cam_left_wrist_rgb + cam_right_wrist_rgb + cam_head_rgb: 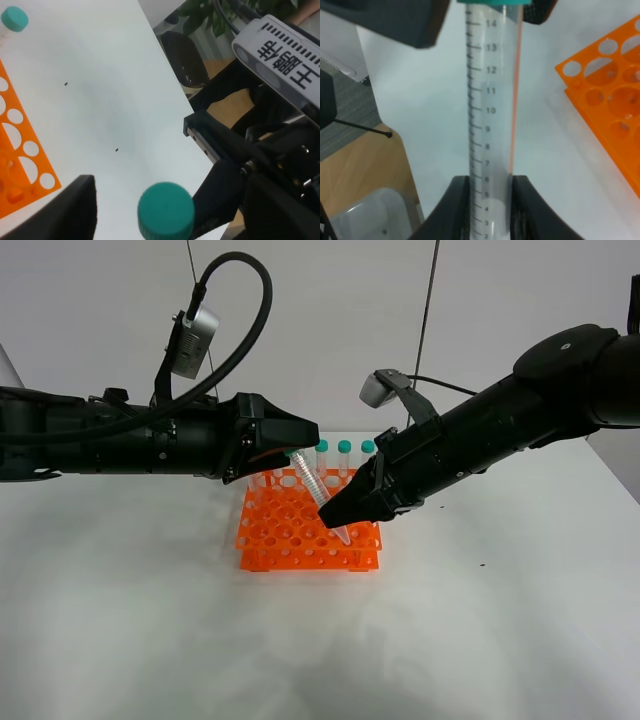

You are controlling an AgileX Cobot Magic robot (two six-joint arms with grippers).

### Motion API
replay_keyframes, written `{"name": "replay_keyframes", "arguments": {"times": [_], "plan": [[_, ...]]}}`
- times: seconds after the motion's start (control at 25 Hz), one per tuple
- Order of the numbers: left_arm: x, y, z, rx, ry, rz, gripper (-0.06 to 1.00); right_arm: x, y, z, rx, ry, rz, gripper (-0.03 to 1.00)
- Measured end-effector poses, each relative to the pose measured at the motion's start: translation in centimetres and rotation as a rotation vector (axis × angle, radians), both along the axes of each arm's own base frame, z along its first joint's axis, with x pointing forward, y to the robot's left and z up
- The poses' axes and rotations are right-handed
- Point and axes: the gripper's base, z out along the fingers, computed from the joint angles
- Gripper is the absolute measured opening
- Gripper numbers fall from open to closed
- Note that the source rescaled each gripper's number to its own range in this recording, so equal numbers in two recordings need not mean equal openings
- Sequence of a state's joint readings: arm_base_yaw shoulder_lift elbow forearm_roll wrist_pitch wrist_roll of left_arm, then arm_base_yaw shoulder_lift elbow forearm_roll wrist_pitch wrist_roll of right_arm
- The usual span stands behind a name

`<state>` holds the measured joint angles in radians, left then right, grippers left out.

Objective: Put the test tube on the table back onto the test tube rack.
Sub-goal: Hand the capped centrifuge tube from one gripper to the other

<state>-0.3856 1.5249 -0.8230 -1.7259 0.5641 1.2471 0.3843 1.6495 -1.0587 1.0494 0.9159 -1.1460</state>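
Orange test tube rack [290, 532] awaits its tube. The test tube [312, 485] hangs tilted over it, clear of the worktop [150, 640] and pinched low on its barrel by the right fingers [457, 207], while the left fingers [65, 210] stand spread around its cap [166, 211]. Seating remains.

The test tube rack [290, 532] stands on the table [150, 640], near its middle, and other tubes [344, 453] stand upright in its rear row. Above the rack the test tube [312, 483] leans, tip down to the right and cap up to the left. The left gripper [303, 437] is at its cap, the right gripper [337, 519] at its lower part.
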Motion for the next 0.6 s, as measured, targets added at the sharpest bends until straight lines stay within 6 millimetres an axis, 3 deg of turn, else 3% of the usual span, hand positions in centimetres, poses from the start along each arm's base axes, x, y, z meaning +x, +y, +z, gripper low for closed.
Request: {"name": "replay_keyframes", "arguments": {"times": [0.4, 0.6], "plan": [[-0.14, -0.12, 0.08, -0.01, -0.001, -0.02, 0.98, -0.18, 0.03, 0.03, 0.005, 0.013, 0.015, 0.03], [-0.2, -0.15, 0.05, -0.004, -0.005, -0.031, 0.82, -0.16, 0.06, 0.06, 0.009, 0.016, 0.01, 0.03]]}}
